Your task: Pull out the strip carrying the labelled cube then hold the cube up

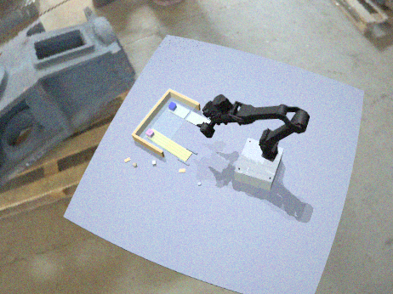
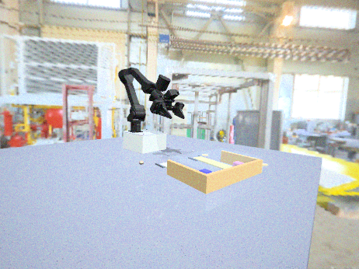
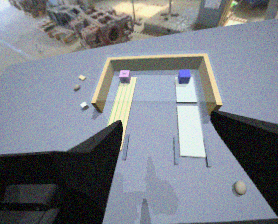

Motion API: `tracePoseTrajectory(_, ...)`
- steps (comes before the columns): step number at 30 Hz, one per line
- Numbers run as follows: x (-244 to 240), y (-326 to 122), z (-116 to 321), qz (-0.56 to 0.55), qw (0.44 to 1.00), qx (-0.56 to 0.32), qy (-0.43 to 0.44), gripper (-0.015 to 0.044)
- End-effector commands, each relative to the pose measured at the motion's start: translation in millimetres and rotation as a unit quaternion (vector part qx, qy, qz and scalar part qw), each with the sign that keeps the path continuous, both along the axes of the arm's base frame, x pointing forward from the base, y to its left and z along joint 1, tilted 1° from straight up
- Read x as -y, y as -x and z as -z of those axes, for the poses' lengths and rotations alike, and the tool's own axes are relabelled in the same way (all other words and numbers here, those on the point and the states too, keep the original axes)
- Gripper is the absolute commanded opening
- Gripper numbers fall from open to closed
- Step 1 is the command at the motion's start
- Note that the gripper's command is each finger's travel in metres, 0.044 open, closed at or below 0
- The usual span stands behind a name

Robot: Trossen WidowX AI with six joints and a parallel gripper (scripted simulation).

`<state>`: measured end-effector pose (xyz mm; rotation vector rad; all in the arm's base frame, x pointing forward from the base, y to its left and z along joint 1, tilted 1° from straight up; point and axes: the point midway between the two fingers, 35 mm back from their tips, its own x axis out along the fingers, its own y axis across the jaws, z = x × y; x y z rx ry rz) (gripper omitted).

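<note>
My gripper (image 1: 202,117) (image 2: 176,117) (image 3: 165,120) is open and empty, above the table in front of the walled frame's open side. A yellow strip (image 1: 170,144) (image 2: 211,162) (image 3: 127,100) with lengthwise lines shows no break; my left finger hides part of it in the wrist view. A pink cube (image 1: 150,132) (image 2: 238,163) (image 3: 124,76) with a faint dark mark sits at its far end. The pale strip is in two pieces, a short far piece (image 1: 179,111) (image 3: 186,94) and a longer near piece (image 3: 191,132), with a gap between. A blue cube (image 1: 172,106) (image 2: 205,171) (image 3: 184,76) sits on the far piece.
A low wooden wall (image 2: 233,177) (image 3: 160,62) encloses the far ends on three sides. Thin dark rails (image 3: 126,147) (image 3: 175,150) flank the strips' near ends. A tan pebble (image 2: 141,162) (image 3: 240,188) lies near the pale strip; small bits (image 1: 127,160) (image 1: 182,171) lie beyond the yellow one.
</note>
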<state>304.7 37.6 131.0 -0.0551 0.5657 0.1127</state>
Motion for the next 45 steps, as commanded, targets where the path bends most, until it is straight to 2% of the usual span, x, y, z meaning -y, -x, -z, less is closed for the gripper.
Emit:
tracePoseTrajectory(1, -4.0, 1.1, -1.1, -0.005, 1.0, -0.001, -0.005, 0.04)
tracePoseTrajectory(10, -4.0, 1.1, -1.1, -0.005, 1.0, -0.001, -0.005, 0.04)
tracePoseTrajectory(13, -10.5, -6.9, 0.3, -0.006, 0.999, -0.03, -0.011, 0.0321)
tracePoseTrajectory(25, -73.4, -61.5, 39.8, 0.019, 0.96, -0.276, -0.034, 0.0006)
tracePoseTrajectory(34, -122.7, -74.9, 96.2, 0.079, 0.893, -0.443, -0.006, 0.0)
tracePoseTrajectory(45, -126.3, -75.0, 103.3, 0.085, 0.887, -0.455, -0.002, 0.0)
